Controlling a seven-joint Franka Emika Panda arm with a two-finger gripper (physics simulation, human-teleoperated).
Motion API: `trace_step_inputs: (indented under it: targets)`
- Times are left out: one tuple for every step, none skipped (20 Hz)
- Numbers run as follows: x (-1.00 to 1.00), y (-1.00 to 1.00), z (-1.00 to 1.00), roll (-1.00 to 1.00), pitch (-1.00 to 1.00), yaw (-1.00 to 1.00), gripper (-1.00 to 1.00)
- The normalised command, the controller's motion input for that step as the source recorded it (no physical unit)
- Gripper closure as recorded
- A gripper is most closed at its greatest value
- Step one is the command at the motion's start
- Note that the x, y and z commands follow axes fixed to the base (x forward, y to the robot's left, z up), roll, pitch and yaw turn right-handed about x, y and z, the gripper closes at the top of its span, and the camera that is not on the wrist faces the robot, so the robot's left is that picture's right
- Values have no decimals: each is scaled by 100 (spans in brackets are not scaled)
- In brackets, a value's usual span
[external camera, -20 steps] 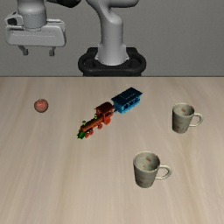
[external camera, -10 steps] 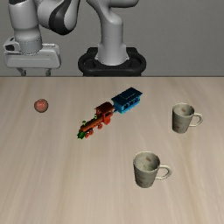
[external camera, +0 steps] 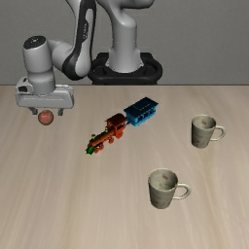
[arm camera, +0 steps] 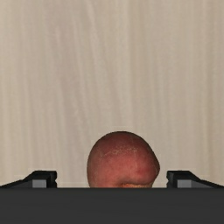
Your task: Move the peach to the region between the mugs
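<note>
Gripper [external camera: 44,113] poised over the peach [external camera: 45,119]

The peach rests on the table [external camera: 58,195] at the exterior view's left, well apart from both mugs [external camera: 204,130]. The fingers [arm camera: 42,178] are spread and flank it untouched. They should sink lower and close squarely across its middle so the round fruit does not roll out.

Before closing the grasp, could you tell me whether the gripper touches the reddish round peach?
Apart. The wrist view shows pale wooden table between the reddish round peach and each finger of the open gripper.
</note>
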Motion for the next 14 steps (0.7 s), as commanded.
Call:
trace_step_inputs:
  targets:
    - [0, 0, -100, 0, 0, 0, -100]
    - [0, 0, 0, 0, 0, 0, 100]
    - [0, 0, 0, 0, 0, 0, 100]
    - [0, 0, 0, 0, 0, 0, 100]
    - [0, 0, 0, 0, 0, 0, 100]
    - [0, 0, 0, 0, 0, 0, 100]
    - [100, 0, 0, 0, 0, 0, 100]
    - [100, 0, 0, 0, 0, 0, 100]
    - [100, 0, 0, 0, 0, 0, 100]
    - [100, 0, 0, 0, 0, 0, 100]
    - [100, 0, 0, 0, 0, 0, 100]
    - [100, 0, 0, 0, 0, 0, 100]
    - [100, 0, 0, 0, 0, 0, 100]
    - [100, 0, 0, 0, 0, 0, 100]
